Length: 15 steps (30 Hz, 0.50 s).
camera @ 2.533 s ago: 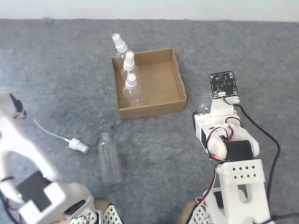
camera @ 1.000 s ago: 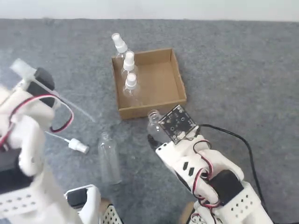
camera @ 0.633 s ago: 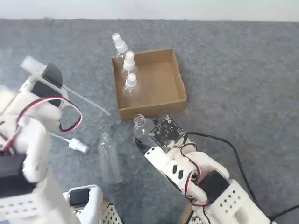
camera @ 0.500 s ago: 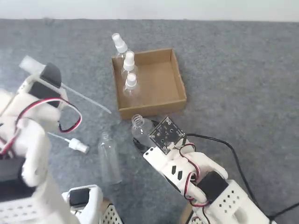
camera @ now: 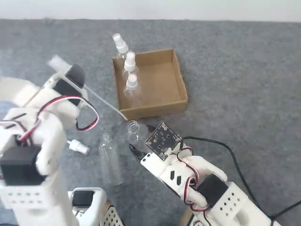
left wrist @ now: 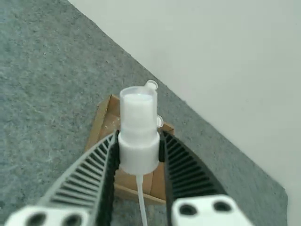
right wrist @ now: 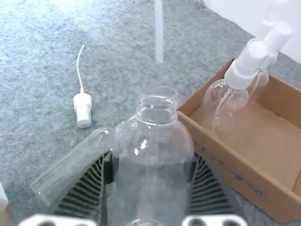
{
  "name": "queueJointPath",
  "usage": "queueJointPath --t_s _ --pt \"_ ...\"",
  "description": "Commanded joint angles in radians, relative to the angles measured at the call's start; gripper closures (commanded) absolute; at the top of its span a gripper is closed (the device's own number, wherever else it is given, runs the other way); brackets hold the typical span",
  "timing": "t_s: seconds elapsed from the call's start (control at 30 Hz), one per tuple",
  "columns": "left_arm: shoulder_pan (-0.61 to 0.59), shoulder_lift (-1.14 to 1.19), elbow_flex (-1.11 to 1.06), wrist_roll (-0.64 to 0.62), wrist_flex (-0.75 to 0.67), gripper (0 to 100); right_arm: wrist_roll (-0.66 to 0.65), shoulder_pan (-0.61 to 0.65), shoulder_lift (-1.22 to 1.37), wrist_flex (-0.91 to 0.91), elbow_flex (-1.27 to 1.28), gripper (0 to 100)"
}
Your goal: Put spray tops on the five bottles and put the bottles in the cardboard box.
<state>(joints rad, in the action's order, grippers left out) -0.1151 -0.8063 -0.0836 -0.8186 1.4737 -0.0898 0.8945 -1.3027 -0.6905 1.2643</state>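
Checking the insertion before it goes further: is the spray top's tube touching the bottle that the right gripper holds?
Apart. The right wrist view shows bare carpet between the tip of the tube and the rim of the open bottle.

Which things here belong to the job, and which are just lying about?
Job: brown cardboard box; three capped clear bottles; open clear bottle in right gripper; white spray top in left gripper; lying clear bottle; loose white spray top.
Not: grey mat; black cable.

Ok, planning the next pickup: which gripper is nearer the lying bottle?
Right. The right gripper sits just beside the lying bottle; the left gripper holds a spray top farther off.
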Motion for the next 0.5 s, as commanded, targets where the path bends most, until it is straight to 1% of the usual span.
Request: queueJointPath --t_s 0.0,0.13,0.23,0.37,0.47 --pt "0.032 -0.017 -0.015 -0.005 -0.032 99 -0.011 0.004 -0.024 0.028 -0.017 95.0" --pt "0.069 -0.017 -0.061 -0.005 -0.034 99 -0.011 0.002 -0.024 0.028 -0.020 95.0" --pt "0.068 -0.017 -0.073 -0.003 -0.034 99 -0.011 0.001 -0.024 0.028 -0.020 95.0" --pt "0.068 -0.017 -0.087 0.034 -0.034 99 -0.011 0.001 -0.024 0.030 -0.020 95.0" --pt "0.069 -0.017 -0.122 0.037 -0.035 99 -0.011 0.001 -0.024 0.059 -0.012 95.0"
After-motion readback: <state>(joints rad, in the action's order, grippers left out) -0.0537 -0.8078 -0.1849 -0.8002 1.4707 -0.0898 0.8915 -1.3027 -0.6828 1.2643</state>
